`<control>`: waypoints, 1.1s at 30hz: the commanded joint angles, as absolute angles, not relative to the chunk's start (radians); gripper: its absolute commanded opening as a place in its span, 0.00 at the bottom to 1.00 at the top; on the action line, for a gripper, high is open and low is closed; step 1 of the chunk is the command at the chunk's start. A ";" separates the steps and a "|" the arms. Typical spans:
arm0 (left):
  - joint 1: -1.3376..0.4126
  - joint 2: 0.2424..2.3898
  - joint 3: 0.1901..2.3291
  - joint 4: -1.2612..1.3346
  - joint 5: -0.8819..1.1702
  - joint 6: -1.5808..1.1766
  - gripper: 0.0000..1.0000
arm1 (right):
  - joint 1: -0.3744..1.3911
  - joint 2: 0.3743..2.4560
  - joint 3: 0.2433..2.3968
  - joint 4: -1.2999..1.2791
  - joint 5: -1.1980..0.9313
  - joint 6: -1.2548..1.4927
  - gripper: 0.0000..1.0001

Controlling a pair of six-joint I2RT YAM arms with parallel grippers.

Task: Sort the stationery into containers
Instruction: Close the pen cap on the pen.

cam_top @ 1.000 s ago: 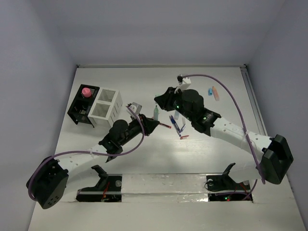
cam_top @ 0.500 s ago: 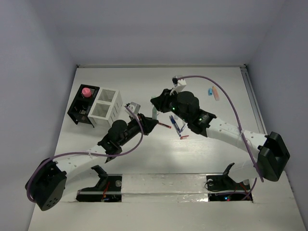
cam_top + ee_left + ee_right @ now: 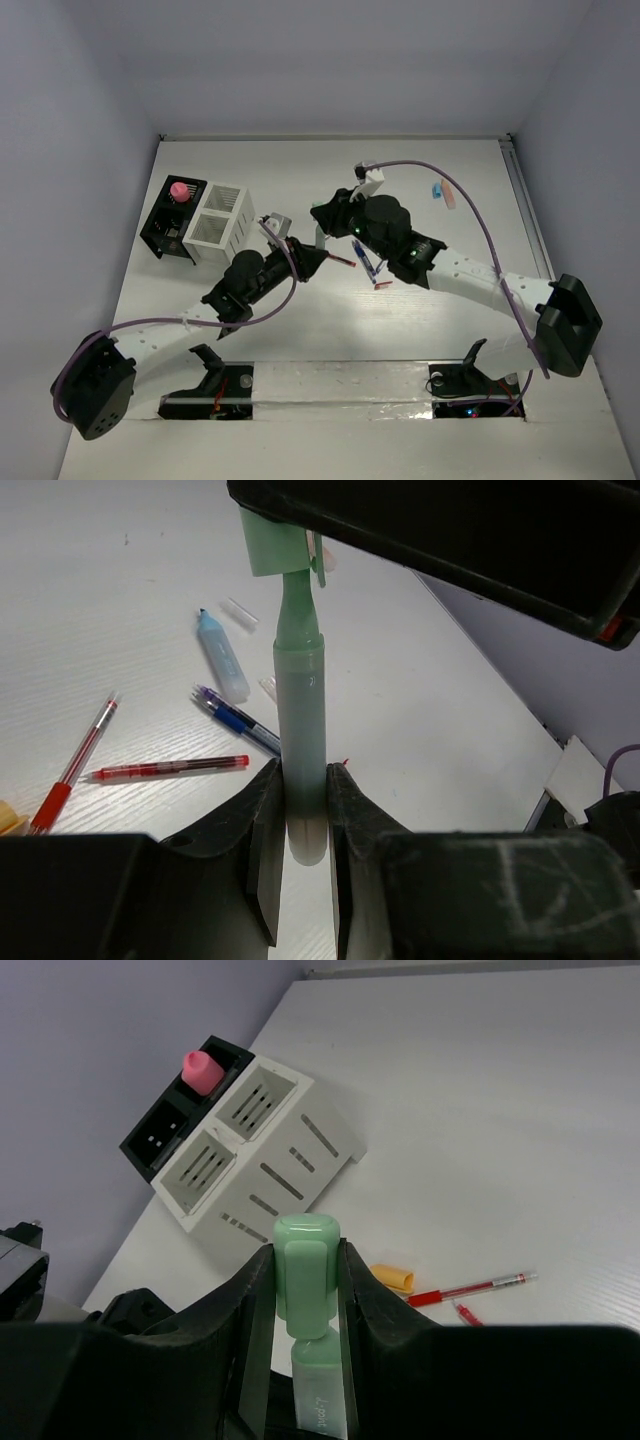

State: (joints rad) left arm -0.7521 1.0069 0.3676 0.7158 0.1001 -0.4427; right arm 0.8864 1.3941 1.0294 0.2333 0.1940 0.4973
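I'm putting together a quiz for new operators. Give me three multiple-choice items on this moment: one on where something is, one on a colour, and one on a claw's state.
1. Where is the pink-topped piece?
A) standing in the black box
B) in the white box
C) lying on the table by the pens

2. What colour is the marker held between the two claws?
A) orange
B) mint green
C) red

3. What is the left claw doing?
A) wide open over the table
B) shut on a red pen
C) shut on the marker's barrel

Answers:
1 A: the right wrist view shows it standing up out of the black box.
2 B: barrel and cap are both mint green, and the right claw grips the cap.
3 C: the left wrist view shows its fingers pressed against both sides of the barrel.
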 commanded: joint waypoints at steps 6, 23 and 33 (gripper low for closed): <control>-0.756 0.960 0.361 0.772 0.081 -0.433 0.00 | 0.948 1.364 0.974 0.284 0.259 0.469 0.03; -0.756 0.942 0.360 0.782 0.060 -0.431 0.00 | 0.997 1.376 0.922 0.304 0.196 0.537 0.02; -0.756 0.867 0.420 0.729 0.038 -0.466 0.00 | 1.028 1.305 0.781 0.324 0.201 0.601 0.00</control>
State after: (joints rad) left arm -0.7681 0.9211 0.3515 0.5655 0.0975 -0.4522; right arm 0.9737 1.3380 0.8207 0.3973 0.2726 0.5659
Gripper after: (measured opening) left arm 0.146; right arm 0.319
